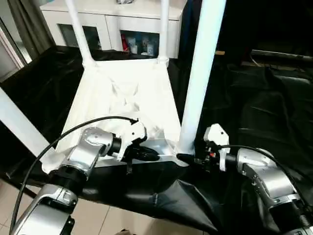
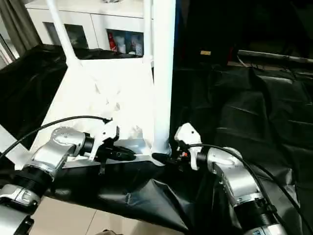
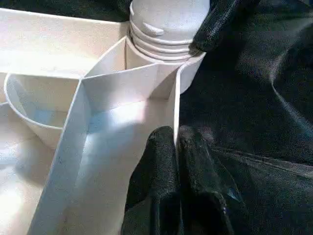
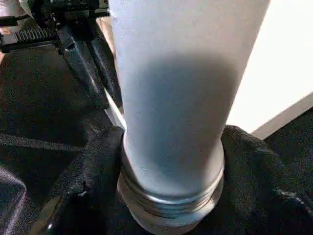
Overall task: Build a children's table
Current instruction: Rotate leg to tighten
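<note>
A black-draped surface [image 1: 274,107] in front of a white cabinet [image 1: 122,19] carries the children's table [image 1: 127,98] upside down, with legs up at every corner. At the near right leg [image 1: 198,78], threads visible above its socket suggest it needs more turning. The right pincer [image 1: 188,159] sits around that leg's base, part open; the left pincer [image 1: 146,154] is clamped on the near rim

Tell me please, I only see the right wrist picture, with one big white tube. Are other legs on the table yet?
Observer: Yes. In the head view the far-left leg and the far-right leg stand upright at the far corners.
Operator: Is the table the right way up?
Observer: No. The tabletop lies upside down on the black cloth, with its ribs facing up.
</note>
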Robot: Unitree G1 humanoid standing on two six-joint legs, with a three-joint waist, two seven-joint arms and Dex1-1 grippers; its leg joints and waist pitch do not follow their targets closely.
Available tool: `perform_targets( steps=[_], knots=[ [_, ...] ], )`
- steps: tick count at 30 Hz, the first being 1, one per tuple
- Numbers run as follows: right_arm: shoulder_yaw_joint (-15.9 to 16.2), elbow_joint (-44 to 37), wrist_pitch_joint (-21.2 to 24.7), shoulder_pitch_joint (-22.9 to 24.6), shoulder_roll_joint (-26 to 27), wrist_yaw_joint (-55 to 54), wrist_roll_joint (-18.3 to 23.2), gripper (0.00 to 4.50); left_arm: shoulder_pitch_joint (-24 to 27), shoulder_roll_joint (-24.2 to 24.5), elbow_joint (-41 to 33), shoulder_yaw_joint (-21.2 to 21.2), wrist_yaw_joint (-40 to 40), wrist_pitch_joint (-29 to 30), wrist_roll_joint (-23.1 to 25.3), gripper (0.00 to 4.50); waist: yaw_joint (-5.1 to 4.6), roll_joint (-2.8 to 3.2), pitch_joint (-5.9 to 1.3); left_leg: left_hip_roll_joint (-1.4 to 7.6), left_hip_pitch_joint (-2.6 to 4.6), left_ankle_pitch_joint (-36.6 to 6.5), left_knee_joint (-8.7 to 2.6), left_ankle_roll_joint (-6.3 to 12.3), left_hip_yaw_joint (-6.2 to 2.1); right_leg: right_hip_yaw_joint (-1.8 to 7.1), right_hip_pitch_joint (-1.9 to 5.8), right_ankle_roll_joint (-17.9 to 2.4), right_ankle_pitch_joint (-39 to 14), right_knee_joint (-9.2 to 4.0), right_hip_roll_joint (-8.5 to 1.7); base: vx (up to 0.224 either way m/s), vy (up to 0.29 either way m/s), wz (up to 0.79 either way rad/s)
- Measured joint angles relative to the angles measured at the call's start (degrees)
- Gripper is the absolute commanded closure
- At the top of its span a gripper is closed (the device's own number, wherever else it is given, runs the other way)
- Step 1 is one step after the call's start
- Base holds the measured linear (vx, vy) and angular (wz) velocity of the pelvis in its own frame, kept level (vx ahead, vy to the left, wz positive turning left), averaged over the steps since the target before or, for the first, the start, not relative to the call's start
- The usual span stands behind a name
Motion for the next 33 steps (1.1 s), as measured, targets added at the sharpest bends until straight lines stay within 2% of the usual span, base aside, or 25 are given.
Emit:
perform_targets(
  steps=[2, 6, 10, 13, 17, 19, 20, 21, 23, 25, 28, 33],
  knots=[
    [-1.3, 0.2, 0.0, 0.9, 1.7, -2.1, 0.2, 1.78, 0.0, -0.5, 0.2, 0.1, 1.4, 0.1, 0.1, 4.50, -0.04, -0.01, -0.01, 0.01, 0.05, 0.0, 0.02, -0.01, 0.00, 0.02, 0.00, 0.0, 0.0, 0.06, 0.00, 0.000, 0.000, 0.00],
    [-5.2, 2.1, -0.3, 2.3, 7.2, -13.1, -0.1, 1.79, -2.2, -4.4, 3.3, 0.4, 8.3, 1.4, 1.5, 4.50, -0.25, -0.07, 0.01, -0.02, 0.48, 0.1, 0.06, -0.12, 0.01, 0.12, 0.25, -0.1, 0.0, 0.14, 0.00, 0.000, 0.000, 0.00],
    [-8.6, 2.5, 0.4, 2.8, 14.2, -29.6, -3.1, 1.80, -6.0, -11.2, 9.3, 0.4, 17.9, 2.5, 3.6, 4.50, -0.58, -0.16, 0.04, -0.04, 0.92, 0.1, 0.02, -0.15, 0.00, 0.16, 0.59, 0.3, -0.2, 0.07, -0.01, 0.000, 0.000, 0.00],
    [-9.8, 3.6, 1.4, 1.2, 17.4, -38.3, -6.0, 1.80, -8.0, -14.8, 12.6, 0.5, 23.9, 3.3, 4.3, 4.50, -0.66, -0.14, 0.03, -0.08, 0.98, 0.1, -0.02, -0.15, 0.00, 0.18, 0.68, 0.4, -0.2, 0.02, -0.03, 0.000, 0.000, 0.00],
    [-10.3, 5.2, 1.6, -0.5, 18.9, -42.8, -7.6, 1.80, -9.3, -16.9, 14.9, 0.6, 27.6, 2.6, 5.2, 4.50, -0.65, -0.09, 0.00, -0.11, 0.98, 0.1, -0.10, -0.15, -0.01, 0.18, 0.78, 0.4, -0.2, -0.12, -0.03, 0.000, 0.000, 0.00],
    [-10.3, 5.9, 1.0, -1.0, 18.9, -42.7, -8.1, 1.80, -9.4, -17.1, 15.8, 1.0, 27.8, 1.6, 5.2, 4.50, -0.69, -0.08, -0.01, -0.11, 0.95, 0.1, -0.13, -0.15, -0.02, 0.18, 0.79, 0.4, -0.2, -0.14, -0.03, 0.000, 0.000, 0.00],
    [-10.3, 6.0, 0.8, -1.0, 18.8, -42.6, -8.1, 1.45, -9.4, -17.0, 15.8, 1.0, 27.8, 1.2, 5.2, 4.50, -0.70, -0.06, -0.02, -0.11, 0.96, 0.1, -0.15, -0.15, -0.01, 0.17, 0.79, 0.4, -0.2, -0.15, -0.03, 0.000, 0.000, 0.00],
    [-10.4, 6.0, 0.7, -1.0, 18.8, -42.2, -7.9, 1.45, -9.4, -16.8, 15.9, 1.0, 27.7, 0.5, 5.2, 4.50, -0.71, -0.03, -0.03, -0.11, 0.96, 0.1, -0.16, -0.15, -0.01, 0.18, 0.79, 0.4, -0.2, -0.14, -0.03, 0.000, 0.000, 0.00],
    [-11.0, 5.9, 0.6, -0.8, 18.2, -39.1, -5.9, 1.08, -9.4, -16.0, 15.8, 0.9, 26.5, -0.3, 5.2, 4.50, -0.90, -0.04, -0.03, -0.11, 0.94, 0.1, -0.25, -0.15, -0.01, 0.16, 0.74, 0.3, -0.2, -0.14, -0.03, 0.000, 0.000, 0.00],
    [-11.4, 5.0, 1.1, -0.4, 17.6, -34.7, -3.2, 1.00, -9.2, -14.5, 15.5, 1.0, 24.5, -1.2, 4.8, 4.50, -1.32, -0.01, 0.00, -0.10, 0.89, 0.1, -0.34, -0.15, -0.01, 0.13, 0.64, 0.3, -0.2, -0.11, -0.03, 0.000, 0.000, 0.00],
    [-8.7, 1.8, 2.5, 1.0, 11.1, -23.6, -1.4, 0.59, -6.8, -10.8, 12.8, 1.4, 18.3, -3.4, 3.3, 4.50, -1.82, 0.02, 0.03, -0.06, 0.79, 0.1, -0.38, -0.14, -0.02, 0.09, 0.47, 0.0, 0.0, -0.06, 0.01, 0.000, 0.000, 0.00],
    [-5.8, -0.8, 3.6, 1.4, 5.2, -12.7, 0.0, 0.59, -4.1, -6.1, 9.0, 1.6, 10.4, -4.4, 1.3, 4.50, -1.94, 0.02, 0.02, -0.05, 0.61, 0.1, -0.56, -0.14, -0.01, 0.06, 0.15, 0.0, -0.1, -0.03, 0.03, 0.000, 0.000, 0.00]
  ],
)
